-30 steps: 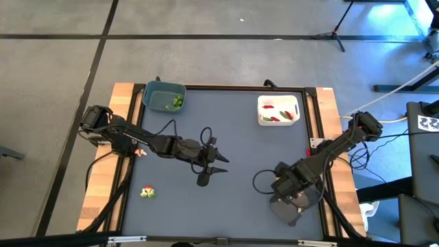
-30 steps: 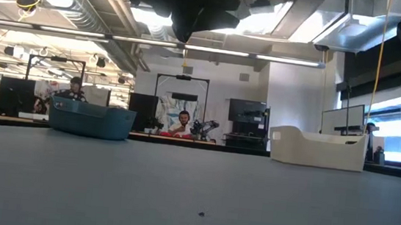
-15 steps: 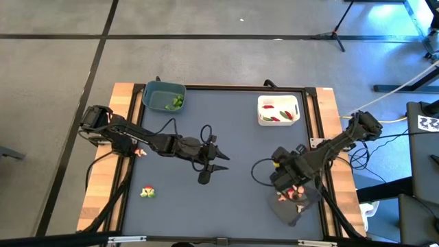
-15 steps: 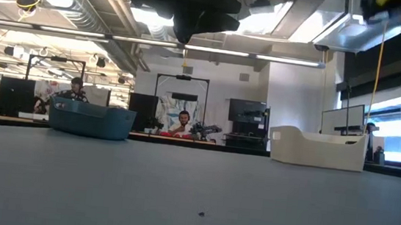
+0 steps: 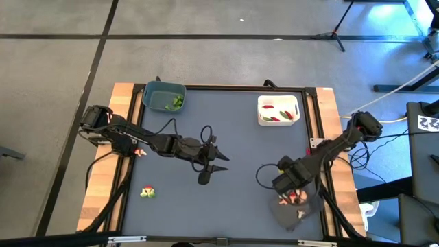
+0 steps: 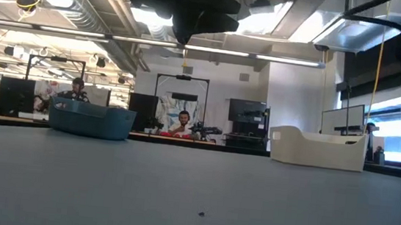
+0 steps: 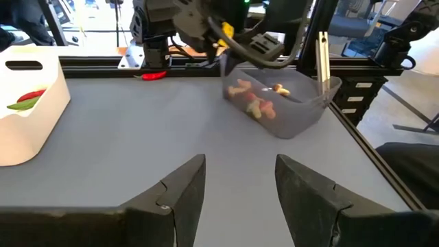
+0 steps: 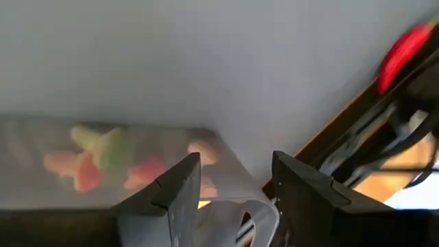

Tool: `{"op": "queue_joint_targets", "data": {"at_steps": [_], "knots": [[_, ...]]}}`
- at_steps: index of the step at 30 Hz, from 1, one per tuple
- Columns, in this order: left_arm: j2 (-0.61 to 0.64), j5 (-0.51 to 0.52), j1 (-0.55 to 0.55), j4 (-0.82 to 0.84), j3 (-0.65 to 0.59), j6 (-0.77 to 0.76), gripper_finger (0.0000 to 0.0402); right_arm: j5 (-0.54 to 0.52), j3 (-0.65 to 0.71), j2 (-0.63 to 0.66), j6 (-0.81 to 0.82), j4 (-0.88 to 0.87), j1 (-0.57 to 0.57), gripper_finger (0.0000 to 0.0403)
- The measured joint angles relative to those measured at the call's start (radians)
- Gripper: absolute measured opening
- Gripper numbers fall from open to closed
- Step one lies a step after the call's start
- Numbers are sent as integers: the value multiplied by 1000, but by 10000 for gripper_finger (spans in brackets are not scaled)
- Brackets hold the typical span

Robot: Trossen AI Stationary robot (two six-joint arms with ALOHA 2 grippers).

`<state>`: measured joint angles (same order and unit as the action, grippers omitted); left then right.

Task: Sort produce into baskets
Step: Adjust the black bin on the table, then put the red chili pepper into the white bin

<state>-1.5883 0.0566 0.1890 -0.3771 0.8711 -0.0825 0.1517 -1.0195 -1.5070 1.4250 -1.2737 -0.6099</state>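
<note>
Three baskets. My right hand (image 5: 291, 184), fingers parted and empty, hovers low over the grey tray (image 5: 312, 206), partly covering produce (image 5: 293, 197) inside. White tub (image 5: 278, 110) far beyond; blue tub (image 5: 163, 95) farther. Left hand (image 5: 214, 163) waits open mid-surface.

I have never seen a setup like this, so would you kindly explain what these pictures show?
Two dark robot arms work at a grey table. One camera looks straight down, one sits at table height, and one rides on each wrist. The blue-grey tub holds green toy produce, the white tub red and green pieces. The dark grey tray holds tan and reddish pieces. A few loose pieces lie near the left edge. The left tool hangs open and empty over the middle. The right tool, also open, is over the tray, holding nothing.
</note>
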Motion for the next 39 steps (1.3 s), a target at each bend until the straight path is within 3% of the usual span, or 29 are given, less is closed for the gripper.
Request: {"op": "queue_joint_targets", "data": {"at_steps": [10, 15, 20, 27, 39], "knots": [[0, -3, 0, 0, 0, -11, 172, 112, 0, 0, 134, 117, -104, 182], [0, -3, 0, -5, 0, -16, 172, 52, -48, 0, 103, -10, -84, 182], [0, -3, -2, -8, 0, -16, 172, -81, -71, 1, 55, -174, 1, 182], [0, -2, -2, -5, 0, -16, 172, -167, -19, 0, -165, -157, 137, 182], [0, 1, -2, -5, 0, 65, 172, -133, 169, 0, -578, -126, 466, 182]]}}
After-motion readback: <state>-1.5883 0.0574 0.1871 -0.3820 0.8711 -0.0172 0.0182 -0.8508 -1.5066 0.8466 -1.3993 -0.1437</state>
